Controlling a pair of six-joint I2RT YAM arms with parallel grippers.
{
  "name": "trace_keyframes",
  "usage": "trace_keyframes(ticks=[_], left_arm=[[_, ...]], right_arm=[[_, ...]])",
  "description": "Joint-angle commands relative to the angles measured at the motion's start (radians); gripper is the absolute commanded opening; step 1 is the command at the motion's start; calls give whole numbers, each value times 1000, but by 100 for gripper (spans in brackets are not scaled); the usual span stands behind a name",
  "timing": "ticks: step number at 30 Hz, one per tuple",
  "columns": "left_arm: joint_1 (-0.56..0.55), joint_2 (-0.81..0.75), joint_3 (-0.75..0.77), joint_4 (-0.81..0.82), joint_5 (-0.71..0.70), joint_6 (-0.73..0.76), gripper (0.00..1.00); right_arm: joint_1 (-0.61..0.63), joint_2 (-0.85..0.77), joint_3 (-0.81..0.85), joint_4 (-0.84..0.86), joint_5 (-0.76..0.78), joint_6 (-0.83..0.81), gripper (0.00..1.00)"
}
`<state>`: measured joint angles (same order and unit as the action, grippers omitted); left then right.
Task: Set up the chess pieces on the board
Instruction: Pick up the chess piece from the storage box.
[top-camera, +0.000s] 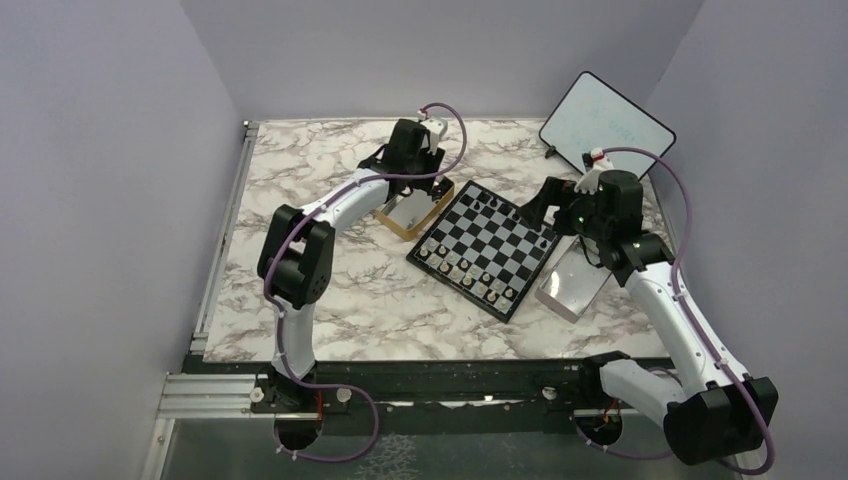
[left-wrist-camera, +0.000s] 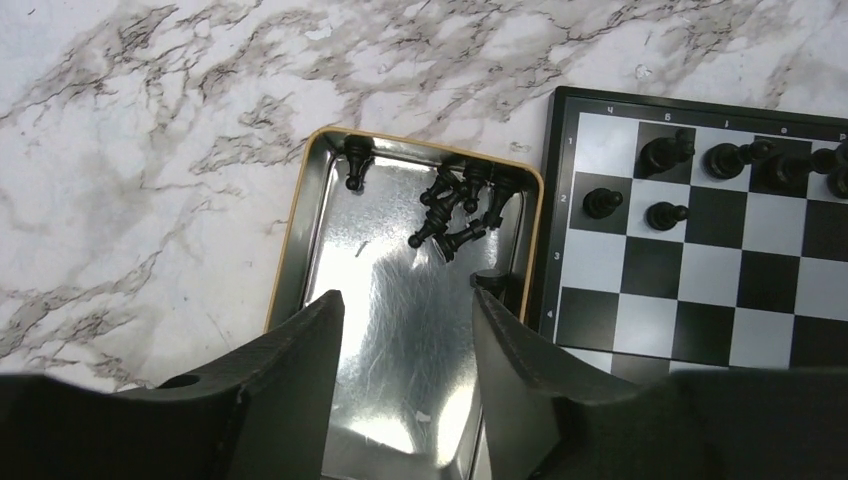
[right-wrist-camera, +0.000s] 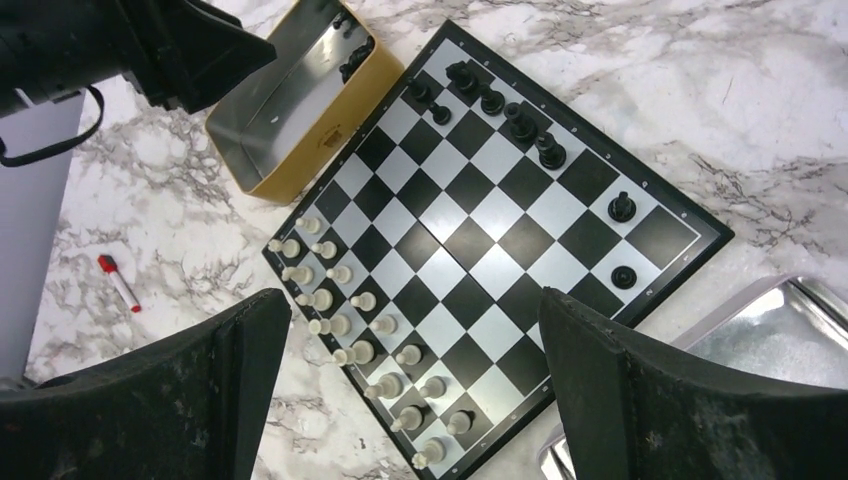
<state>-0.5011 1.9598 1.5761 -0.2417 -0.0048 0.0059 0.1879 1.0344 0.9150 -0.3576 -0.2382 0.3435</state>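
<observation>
The board (top-camera: 490, 245) lies tilted in the middle of the marble table. Pale chess pieces (right-wrist-camera: 340, 300) fill its two near rows. Several black chess pieces (right-wrist-camera: 500, 105) stand along its far side, and two more (right-wrist-camera: 621, 207) near the right corner. More black pieces (left-wrist-camera: 455, 205) lie in a heap in the gold tin (left-wrist-camera: 400, 380), with one (left-wrist-camera: 355, 160) apart in a corner. My left gripper (left-wrist-camera: 407, 297) hangs over the tin, jaws apart and empty. My right gripper (right-wrist-camera: 412, 297) hovers wide open above the board's right side, holding nothing.
The tin sits against the board's left edge. A silver lid (right-wrist-camera: 780, 320) lies at the board's right edge. A white tablet (top-camera: 605, 125) leans at the back right. A red marker (right-wrist-camera: 120, 283) lies on the marble left of the board.
</observation>
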Motion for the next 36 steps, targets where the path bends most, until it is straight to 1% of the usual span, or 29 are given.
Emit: trace_keyframes(ticks=[1, 3, 5, 10, 17, 22, 27, 36], left_arm=[[3, 64, 71, 49, 23, 45, 46], [3, 85, 74, 80, 26, 55, 40], [3, 110, 85, 97, 20, 66, 40], [8, 169, 124, 105, 12, 89, 40], [15, 230, 152, 114, 12, 100, 40], [16, 257, 161, 125, 12, 101, 39], [16, 281, 172, 144, -45, 117, 33], [17, 322, 207, 164, -101, 153, 32]], right_arm=[[-5, -14, -9, 31, 70, 73, 100], [-5, -14, -14, 30, 68, 80, 100], [-5, -19, -25, 36, 65, 87, 100], [-5, -59, -59, 91, -17, 70, 100], [-5, -97, -59, 79, -6, 32, 99], [-5, -118, -71, 90, 5, 33, 97], [-5, -117, -73, 93, -23, 28, 96], [-5, -117, -66, 87, -41, 20, 95]])
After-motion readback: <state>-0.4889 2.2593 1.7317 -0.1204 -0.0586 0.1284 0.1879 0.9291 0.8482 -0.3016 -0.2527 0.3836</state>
